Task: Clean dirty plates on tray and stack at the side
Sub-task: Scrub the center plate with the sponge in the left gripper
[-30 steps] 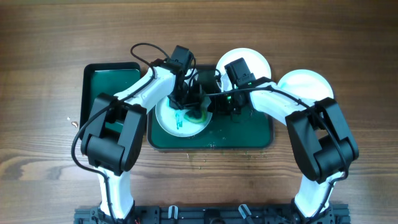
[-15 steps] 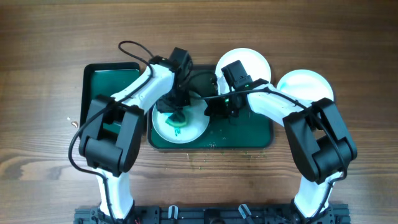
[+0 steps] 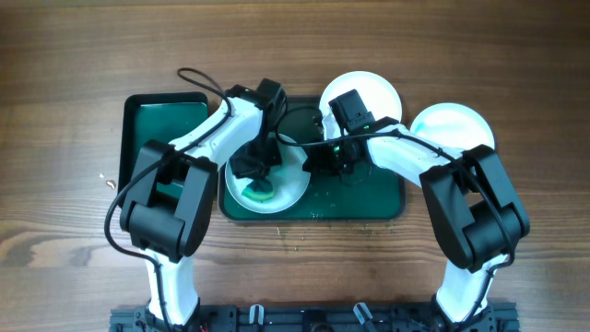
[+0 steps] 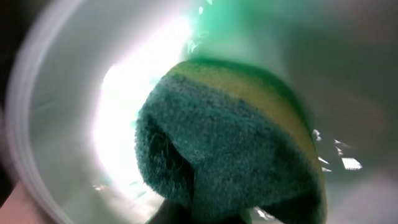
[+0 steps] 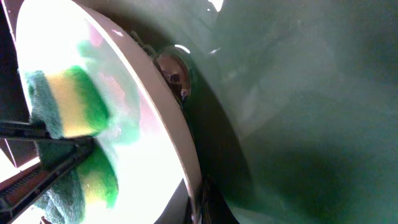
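Wiping is under way: the left gripper (image 3: 259, 179), clamped on the sponge (image 4: 230, 143), presses the plate (image 3: 293, 189) at the nine o'clock end of the tray (image 3: 369, 195), the right gripper (image 3: 318, 159) apparently pinching its three o'clock rim; next, sweep off the green smear.

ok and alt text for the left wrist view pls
A green and yellow sponge, its rough dark green side toward the camera, fills the frame's centre, close against the inside of a white plate. The plate is glary and blurred, with a green tint along the top.
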Action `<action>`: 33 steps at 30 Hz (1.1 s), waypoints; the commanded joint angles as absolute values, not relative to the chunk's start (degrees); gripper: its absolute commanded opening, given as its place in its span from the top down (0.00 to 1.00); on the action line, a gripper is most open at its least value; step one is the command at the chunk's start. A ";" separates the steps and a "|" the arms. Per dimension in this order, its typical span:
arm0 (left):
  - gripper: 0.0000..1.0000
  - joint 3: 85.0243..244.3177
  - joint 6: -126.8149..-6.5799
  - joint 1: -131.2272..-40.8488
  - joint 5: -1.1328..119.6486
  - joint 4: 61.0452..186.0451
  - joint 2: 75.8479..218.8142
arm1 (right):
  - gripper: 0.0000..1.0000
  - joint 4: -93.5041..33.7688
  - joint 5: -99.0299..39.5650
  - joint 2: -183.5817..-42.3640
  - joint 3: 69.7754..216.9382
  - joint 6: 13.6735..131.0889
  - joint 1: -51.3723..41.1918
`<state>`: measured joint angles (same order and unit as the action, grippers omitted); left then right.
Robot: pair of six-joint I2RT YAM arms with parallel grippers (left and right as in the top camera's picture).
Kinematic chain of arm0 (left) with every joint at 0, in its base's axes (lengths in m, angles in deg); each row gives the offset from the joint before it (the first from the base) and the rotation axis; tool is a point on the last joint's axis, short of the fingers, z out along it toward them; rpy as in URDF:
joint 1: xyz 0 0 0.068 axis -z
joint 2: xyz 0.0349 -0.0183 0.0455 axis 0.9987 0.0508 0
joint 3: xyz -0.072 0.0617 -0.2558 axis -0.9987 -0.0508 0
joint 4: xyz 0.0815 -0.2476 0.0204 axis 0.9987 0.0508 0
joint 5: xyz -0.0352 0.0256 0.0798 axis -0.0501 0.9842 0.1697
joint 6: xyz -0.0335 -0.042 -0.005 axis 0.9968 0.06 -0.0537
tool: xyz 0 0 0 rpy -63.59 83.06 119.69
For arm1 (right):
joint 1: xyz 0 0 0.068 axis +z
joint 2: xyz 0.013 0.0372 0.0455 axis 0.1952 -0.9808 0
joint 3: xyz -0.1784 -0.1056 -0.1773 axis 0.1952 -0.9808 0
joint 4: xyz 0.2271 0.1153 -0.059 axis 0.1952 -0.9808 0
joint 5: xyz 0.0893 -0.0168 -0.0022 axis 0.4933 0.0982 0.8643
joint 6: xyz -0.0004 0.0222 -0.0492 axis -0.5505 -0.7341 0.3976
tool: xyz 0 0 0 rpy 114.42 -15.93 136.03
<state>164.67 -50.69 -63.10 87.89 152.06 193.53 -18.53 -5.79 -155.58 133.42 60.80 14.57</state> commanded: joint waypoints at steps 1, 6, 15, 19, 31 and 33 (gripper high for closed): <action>0.96 161.87 -37.99 -61.20 99.98 152.54 197.35 | 0.96 -18.40 -6.16 -156.76 132.70 58.90 12.60; 0.96 161.46 -47.58 -54.97 95.37 149.00 197.35 | 0.95 -18.40 -6.16 -156.81 132.70 58.72 12.60; 0.96 154.99 -48.72 -54.18 93.68 142.51 197.33 | 0.96 -18.53 -6.14 -156.81 132.70 59.27 12.60; 0.96 152.10 -49.75 -55.47 90.80 137.94 197.33 | 0.96 -18.49 -6.16 -156.81 132.70 59.25 12.60; 0.96 152.28 -63.76 -61.13 78.36 125.44 196.17 | 0.96 -18.45 -6.16 -156.81 132.70 59.29 12.60; 0.96 152.30 -63.76 -63.06 78.36 123.18 194.73 | 0.96 -18.45 -6.16 -156.81 132.70 59.31 12.60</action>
<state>155.69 -61.94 -61.53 85.99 128.19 188.26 -18.43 -7.84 -155.23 133.36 59.75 10.90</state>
